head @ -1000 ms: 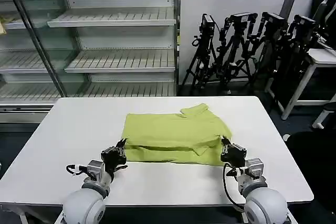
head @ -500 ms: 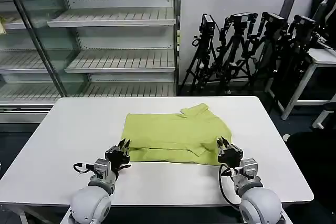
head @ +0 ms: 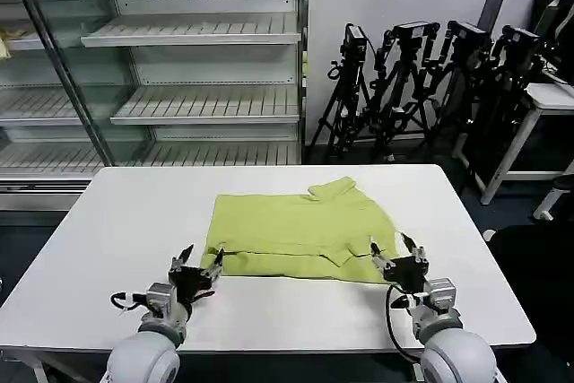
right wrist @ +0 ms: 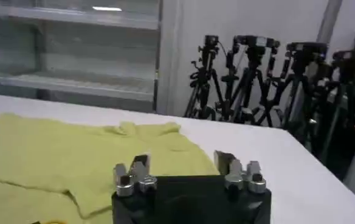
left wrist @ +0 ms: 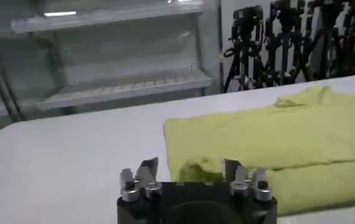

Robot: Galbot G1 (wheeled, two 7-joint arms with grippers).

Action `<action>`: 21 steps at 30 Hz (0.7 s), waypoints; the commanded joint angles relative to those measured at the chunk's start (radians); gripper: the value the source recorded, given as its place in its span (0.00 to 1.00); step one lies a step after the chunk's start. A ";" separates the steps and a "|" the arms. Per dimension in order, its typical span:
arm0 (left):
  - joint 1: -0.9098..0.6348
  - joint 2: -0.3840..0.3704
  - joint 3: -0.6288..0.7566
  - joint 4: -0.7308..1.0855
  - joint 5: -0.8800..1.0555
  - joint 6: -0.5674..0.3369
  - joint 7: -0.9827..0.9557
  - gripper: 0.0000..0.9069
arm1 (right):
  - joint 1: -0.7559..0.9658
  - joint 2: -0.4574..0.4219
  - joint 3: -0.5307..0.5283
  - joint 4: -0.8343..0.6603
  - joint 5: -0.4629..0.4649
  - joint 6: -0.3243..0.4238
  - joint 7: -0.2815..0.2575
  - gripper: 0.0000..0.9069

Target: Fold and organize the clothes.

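Observation:
The clothes are one lime short-sleeved shirt [head: 300, 229], folded over on itself in the middle of the white table [head: 117, 221], its collar at the right side. My left gripper [head: 198, 258] stands open just in front of the shirt's near left corner, nothing between its fingers. My right gripper [head: 395, 253] is open at the shirt's near right corner. In the left wrist view the shirt [left wrist: 275, 143] lies ahead of the open left gripper [left wrist: 189, 167]. In the right wrist view the shirt [right wrist: 56, 155] spreads beyond the open right gripper [right wrist: 180, 163].
Bare table stretches to the left, right and front of the shirt. Behind the table stand an empty shelving unit [head: 179, 69] and several camera tripods [head: 421, 78]. Another white table [head: 547, 96] is at the far right.
Both grippers have opened and drawn back slightly from the shirt's near corners. The folded near edge lies flatter on the table.

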 commanded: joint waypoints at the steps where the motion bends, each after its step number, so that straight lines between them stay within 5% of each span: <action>1: 0.041 -0.002 -0.026 -0.003 -0.018 0.001 -0.001 1.00 | -0.046 0.001 0.052 0.004 0.000 0.004 0.006 1.00; 5: 0.006 -0.007 -0.010 0.048 -0.035 0.018 -0.012 1.00 | -0.059 0.000 0.074 -0.004 0.042 -0.064 0.024 1.00; 7: 0.001 -0.007 -0.003 0.051 -0.047 0.021 -0.011 0.74 | -0.063 0.002 0.078 -0.008 0.066 -0.088 0.028 1.00; 8: 0.001 -0.007 -0.001 0.049 -0.050 0.024 -0.010 0.42 | -0.063 0.003 0.078 -0.010 0.068 -0.093 0.028 1.00; 10: -0.001 -0.006 0.006 0.053 -0.050 0.024 -0.004 0.08 | -0.067 0.004 0.080 -0.017 0.072 -0.107 0.035 1.00; 11: -0.003 -0.006 0.009 0.056 -0.050 0.025 -0.003 0.02 | -0.067 0.005 0.080 -0.017 0.073 -0.108 0.036 1.00; 13: -0.008 -0.004 0.013 0.068 -0.047 0.025 -0.002 0.02 | -0.070 0.006 0.076 -0.018 0.084 -0.122 0.043 0.83; 15: -0.014 -0.001 0.015 0.079 -0.044 0.022 -0.003 0.02 | -0.069 0.005 0.056 -0.020 0.087 -0.128 0.039 0.24; 17: -0.016 0.002 0.016 0.085 -0.044 0.018 -0.004 0.02 | -0.062 0.008 0.034 -0.022 0.086 -0.128 0.034 0.00; 21: -0.018 0.004 0.019 0.089 -0.045 0.020 -0.007 0.02 | -0.045 0.019 0.008 -0.029 0.090 -0.128 0.031 0.00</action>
